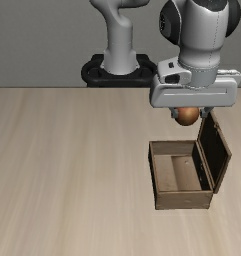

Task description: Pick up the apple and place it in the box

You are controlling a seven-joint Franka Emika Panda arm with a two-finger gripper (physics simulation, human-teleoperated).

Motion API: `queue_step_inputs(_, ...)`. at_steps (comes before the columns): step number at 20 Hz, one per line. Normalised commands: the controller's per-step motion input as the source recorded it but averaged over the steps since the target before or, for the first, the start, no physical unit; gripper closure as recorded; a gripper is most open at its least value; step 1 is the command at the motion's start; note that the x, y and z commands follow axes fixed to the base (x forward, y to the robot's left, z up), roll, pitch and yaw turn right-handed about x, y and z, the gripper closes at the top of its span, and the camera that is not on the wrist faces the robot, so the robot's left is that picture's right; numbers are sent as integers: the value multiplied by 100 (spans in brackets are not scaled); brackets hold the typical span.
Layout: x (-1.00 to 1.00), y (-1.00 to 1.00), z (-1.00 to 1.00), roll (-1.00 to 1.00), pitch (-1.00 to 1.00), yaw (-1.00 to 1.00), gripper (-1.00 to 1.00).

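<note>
Above the pale wooden tabletop [62, 150], my hand [188, 119] is gripping the apple [186, 114] over the edge of the open box [182, 203], and releasing here is risking a bounce off its lid [220, 155].

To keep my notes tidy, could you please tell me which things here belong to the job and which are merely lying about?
Job: apple, held in the claw; open box.
Merely there: table; the arm's black base.

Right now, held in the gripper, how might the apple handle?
The apple looks round and smooth, so it may slip in the gripper. Released into the open box, it would probably roll until a wall stops it.
</note>
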Motion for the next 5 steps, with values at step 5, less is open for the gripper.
queue_step_inputs(5,0,0,0,0,0,0,-100)
